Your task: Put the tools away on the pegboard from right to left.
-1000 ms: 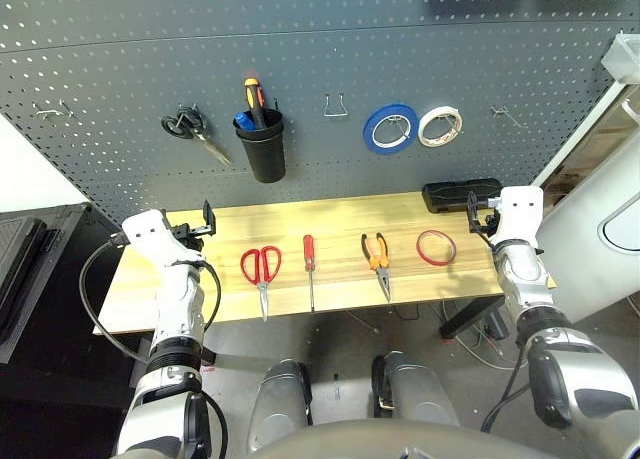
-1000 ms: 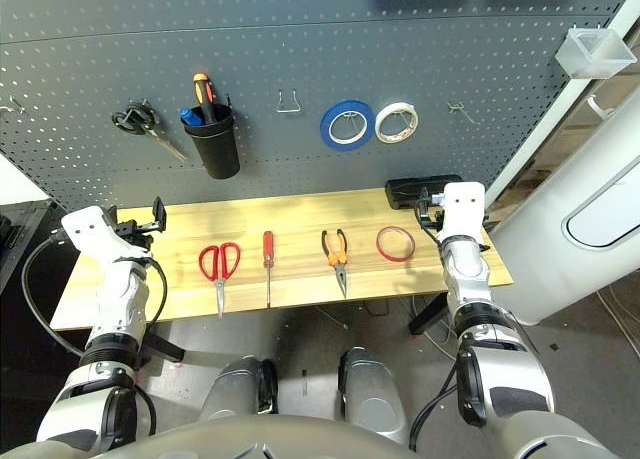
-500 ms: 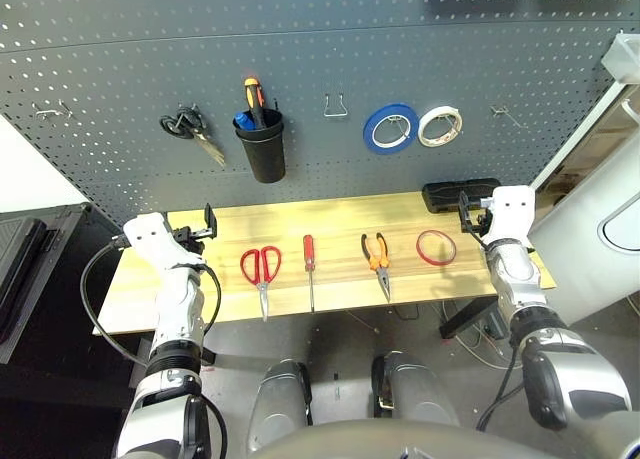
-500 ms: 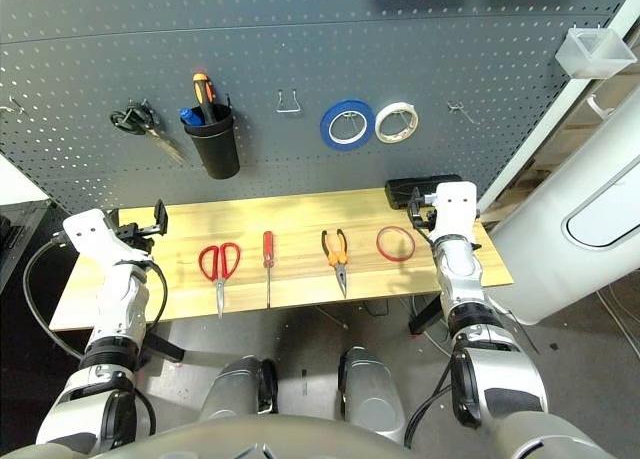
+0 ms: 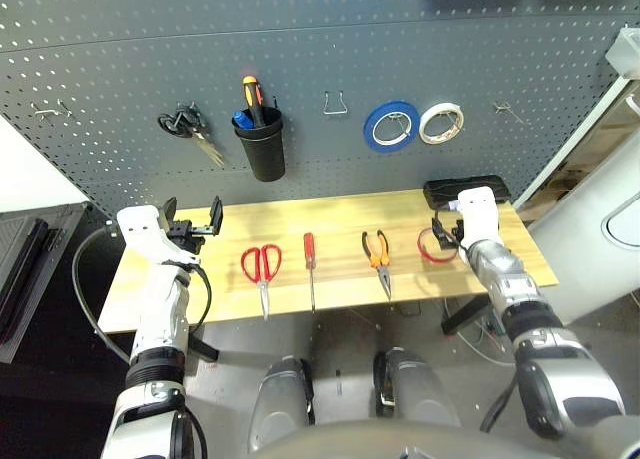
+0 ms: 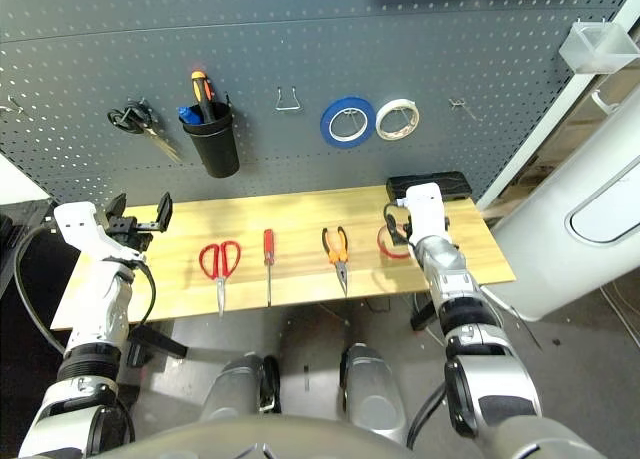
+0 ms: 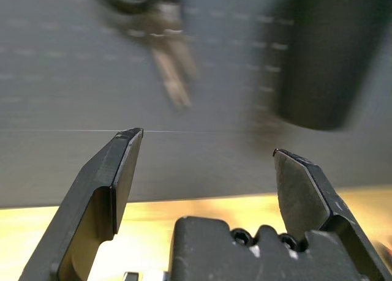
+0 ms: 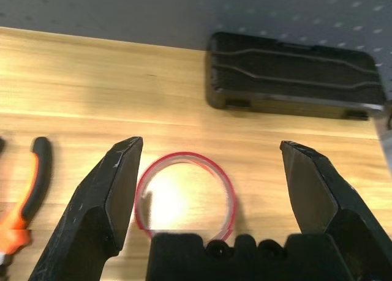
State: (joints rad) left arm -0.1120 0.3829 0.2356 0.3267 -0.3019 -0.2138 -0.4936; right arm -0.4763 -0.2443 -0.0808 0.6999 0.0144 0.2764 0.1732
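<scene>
Right of centre on the bench, my right gripper (image 8: 208, 171) has swung over the red tape ring (image 8: 185, 198) (jaws wide, nothing held), first to hang.

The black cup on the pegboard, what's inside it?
The black cup holds an orange and black handle and something blue poking above its rim. Their lower ends are hidden by the cup's wall, as is anything deeper inside.
</scene>
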